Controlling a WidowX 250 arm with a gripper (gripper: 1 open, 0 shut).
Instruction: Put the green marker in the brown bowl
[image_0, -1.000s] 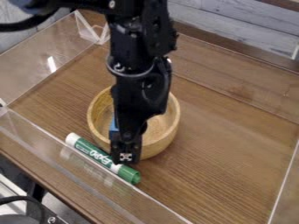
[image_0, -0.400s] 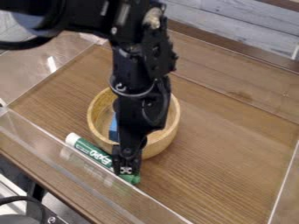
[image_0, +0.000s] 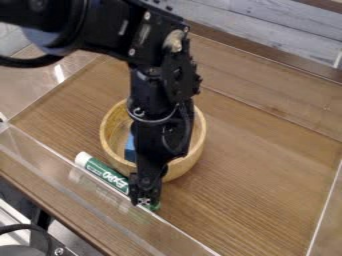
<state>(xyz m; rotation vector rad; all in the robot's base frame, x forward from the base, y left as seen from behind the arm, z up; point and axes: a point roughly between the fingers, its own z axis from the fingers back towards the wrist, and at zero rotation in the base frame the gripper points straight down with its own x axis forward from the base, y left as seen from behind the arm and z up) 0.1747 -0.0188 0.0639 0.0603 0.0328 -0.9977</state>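
The bowl (image_0: 187, 152) sits mid-table, and a blue block (image_0: 130, 146) shows inside it at the near-left wall, partly hidden by my arm. The marker (image_0: 104, 175) lies flat on the wood table (image_0: 254, 190), just beside the bowl's front-left rim. My pincer (image_0: 144, 192) points down over the marker's capped end, jaws spread wide, holding nothing. Clear plastic walls (image_0: 40, 160) enclose the table.

Bright, even light (soft glare on clear walls), low resolution, slightly blurred.
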